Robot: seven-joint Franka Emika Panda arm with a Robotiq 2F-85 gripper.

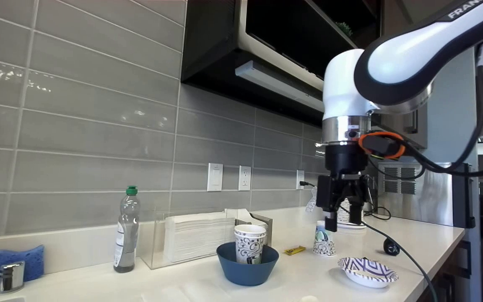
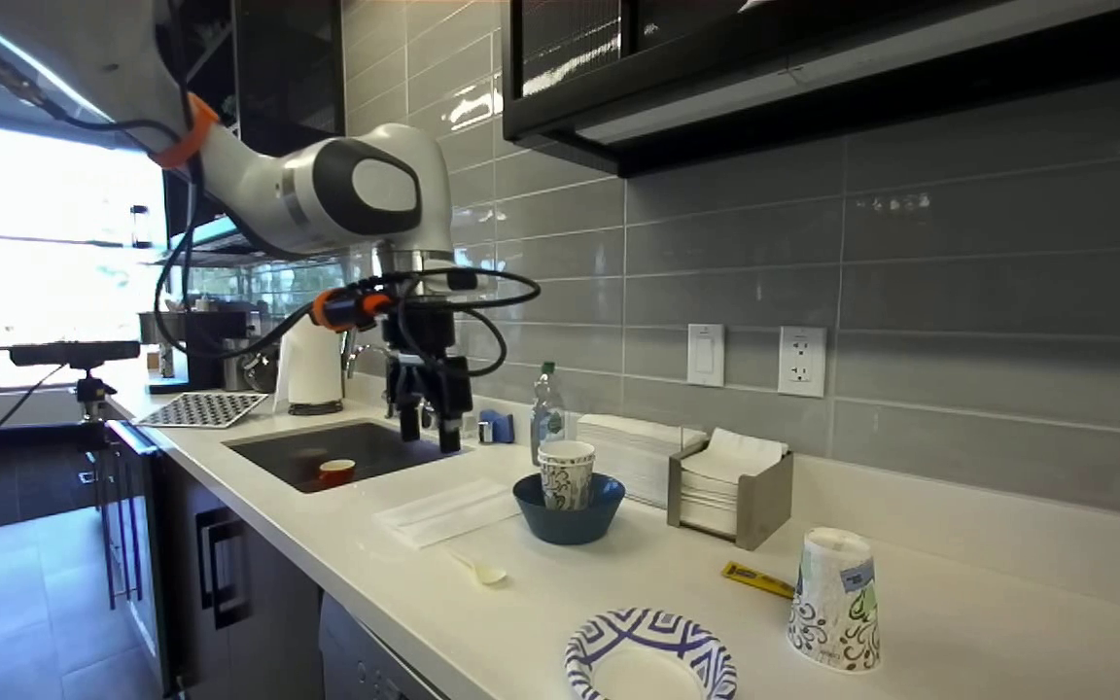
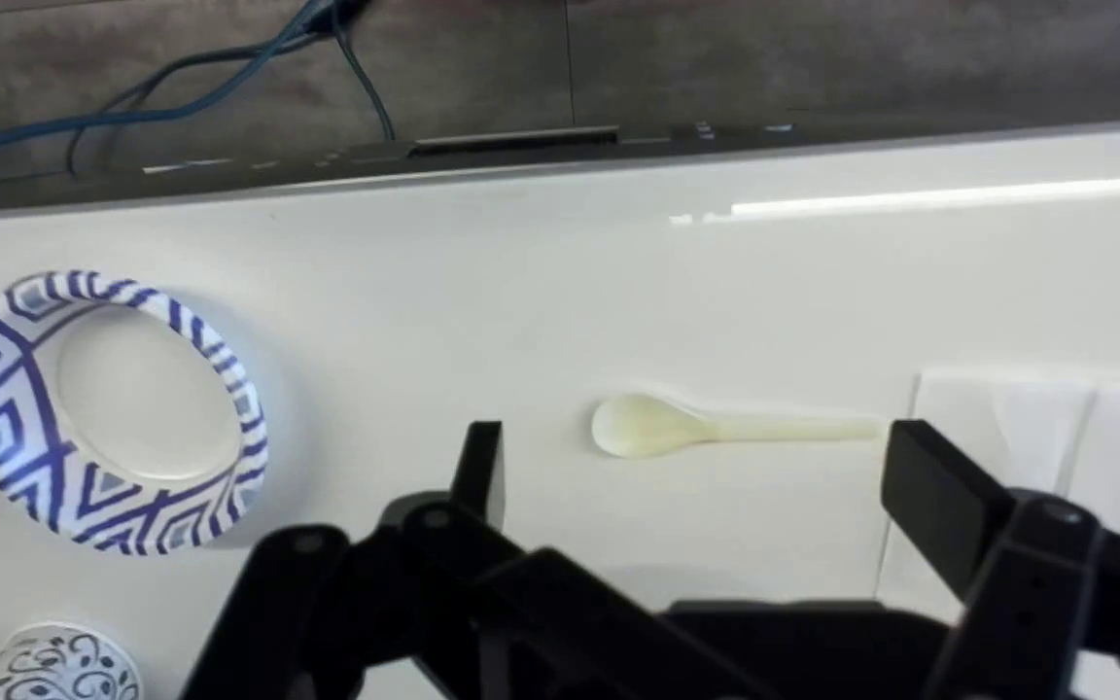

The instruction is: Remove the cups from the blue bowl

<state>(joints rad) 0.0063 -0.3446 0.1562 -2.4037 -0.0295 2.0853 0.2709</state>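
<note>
A stack of white cups with printed scroll markings stands upright inside the blue bowl; both cups (image 1: 250,248) (image 2: 565,483) and bowl (image 1: 247,272) (image 2: 570,525) show in both exterior views. At least two rims show. A similar cup (image 1: 323,241) (image 2: 836,608) stands upside down on the counter, apart from the bowl; part of it shows at the wrist view's lower left (image 3: 62,669). My gripper (image 1: 343,220) (image 2: 430,435) points down, high above the counter, touching nothing. Its fingers are wide apart and empty in the wrist view (image 3: 694,476). The bowl is hidden or out of the wrist view.
A patterned white dish (image 2: 657,627) (image 3: 11,428), pale spoon (image 3: 652,426) and white napkin (image 3: 997,428) lie toward the counter's front. A yellow packet (image 2: 757,579), napkin holder (image 2: 764,501) and clear bottle (image 1: 127,235) are near the bowl. A sink (image 2: 366,476) and an overhead cabinet (image 1: 212,54) also show.
</note>
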